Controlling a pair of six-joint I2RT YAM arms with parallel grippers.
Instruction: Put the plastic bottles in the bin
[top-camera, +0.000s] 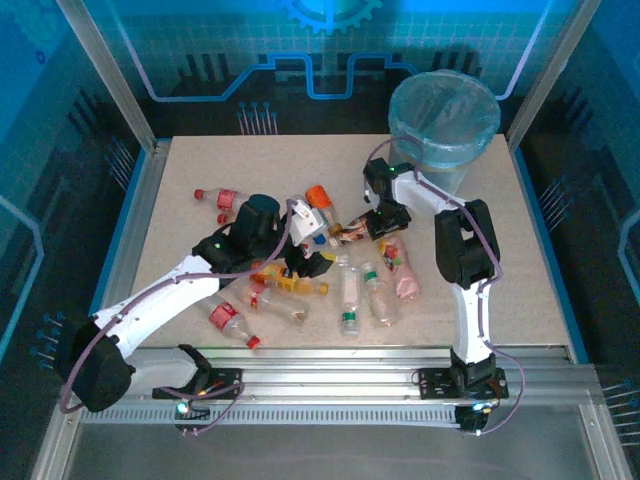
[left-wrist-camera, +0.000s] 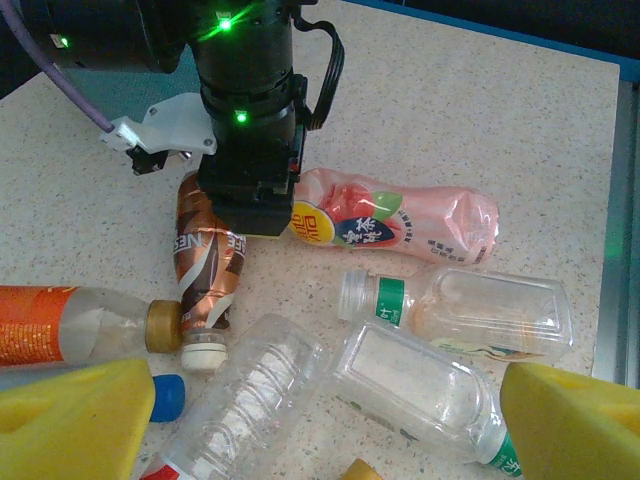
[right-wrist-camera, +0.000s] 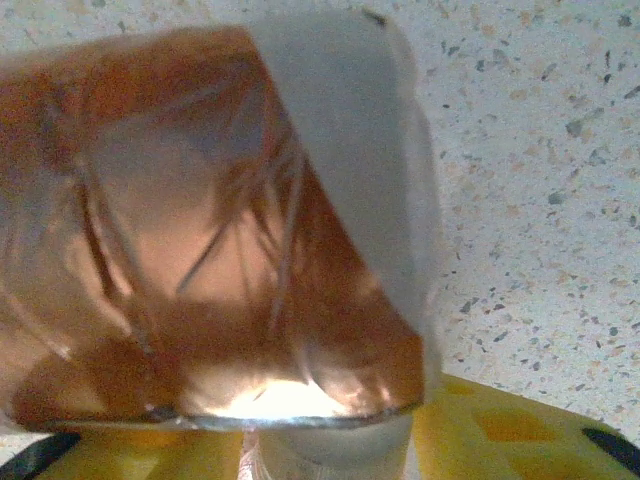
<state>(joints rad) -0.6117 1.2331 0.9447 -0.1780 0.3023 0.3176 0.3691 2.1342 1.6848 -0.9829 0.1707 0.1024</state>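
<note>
Bottles of clear plastic with coloured caps (top-camera: 349, 290) are scattered in front of the round grey bin lined with a pale blue bag (top-camera: 445, 160), whose contents cannot be told. One crumpled brown-labelled bottle (left-wrist-camera: 200, 260) there is pinched by the right gripper (left-wrist-camera: 243, 215); the left gripper (left-wrist-camera: 320, 435) is spread, empty.

Bin (top-camera: 440, 162): round, grey, lined in translucent pale blue, upright at the far right of the tabletop (top-camera: 520, 280). Bottles were recorded lying on their sides mid-tabletop, well apart from it:
- brown-labelled bottle (left-wrist-camera: 205, 265), crumpled, white cap
- pink bottle (left-wrist-camera: 400, 225), just beside it
- clear green-labelled bottle (left-wrist-camera: 470, 310), near the pink one
- orange-labelled bottle (left-wrist-camera: 60, 325)
- red-capped bottle (top-camera: 215, 196), set apart far left
</note>
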